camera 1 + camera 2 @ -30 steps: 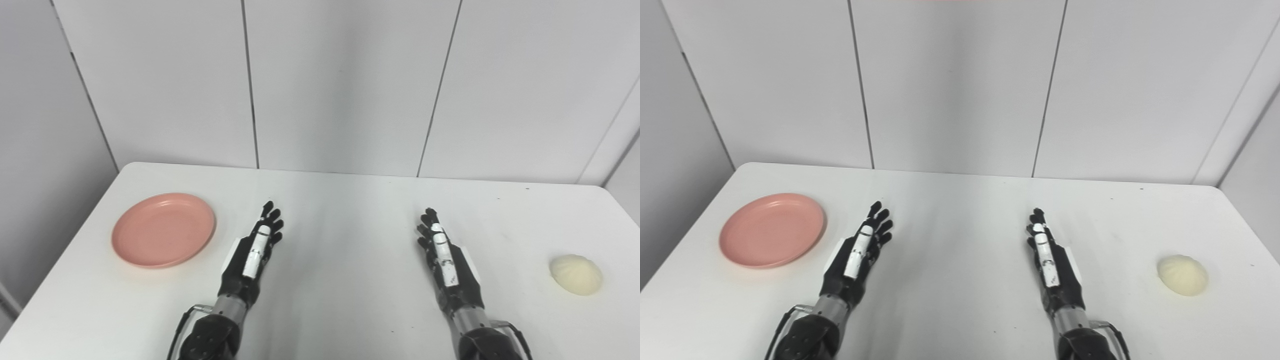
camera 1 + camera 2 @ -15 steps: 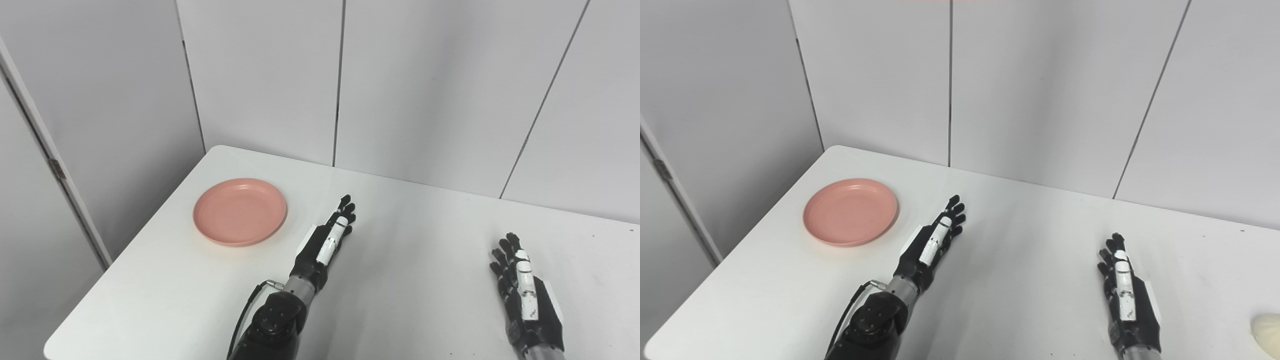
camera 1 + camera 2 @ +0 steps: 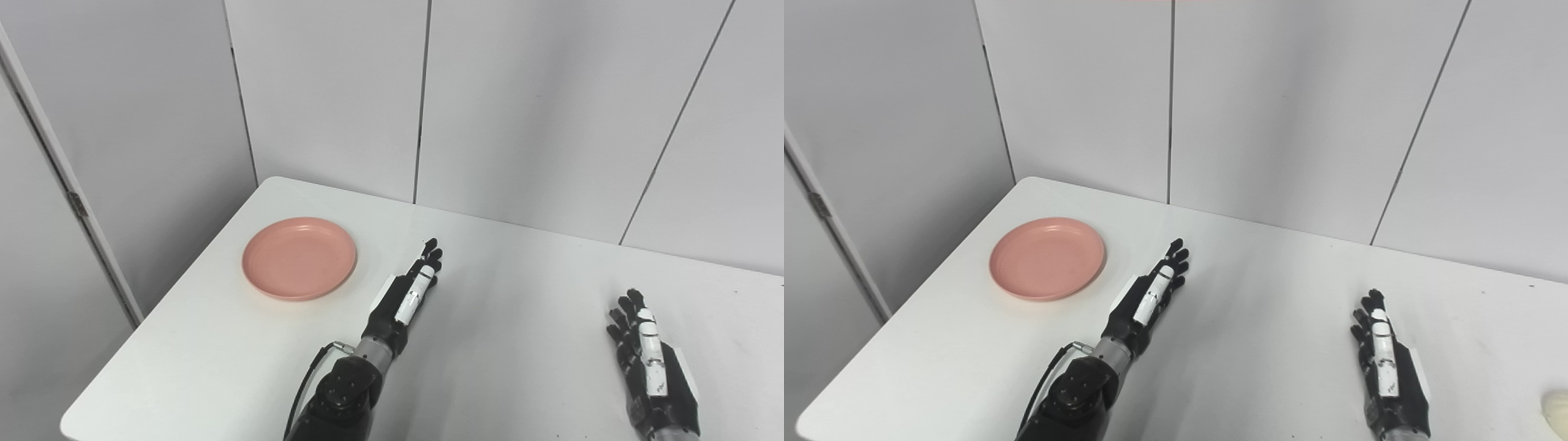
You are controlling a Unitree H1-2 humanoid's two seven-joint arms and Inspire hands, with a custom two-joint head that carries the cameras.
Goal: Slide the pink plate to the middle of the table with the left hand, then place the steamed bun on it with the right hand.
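A round pink plate (image 3: 299, 258) lies flat near the table's far left corner. My left hand (image 3: 407, 296) rests open on the table to the right of the plate, fingers stretched straight, a clear gap between it and the rim. At the lower right my right hand (image 3: 651, 364) lies open, holding nothing. The pale steamed bun (image 3: 1557, 407) shows only as a sliver at the right edge of the right eye view, well right of the right hand.
The white table (image 3: 520, 294) ends at its left edge (image 3: 153, 318) close beside the plate. Grey wall panels (image 3: 520, 110) stand behind the table's far edge, and a door frame with a hinge (image 3: 76, 204) is at the left.
The camera has turned left, so the plate now sits nearer the picture's middle and the bun has slid to the right edge. Both hands still lie open on the table.
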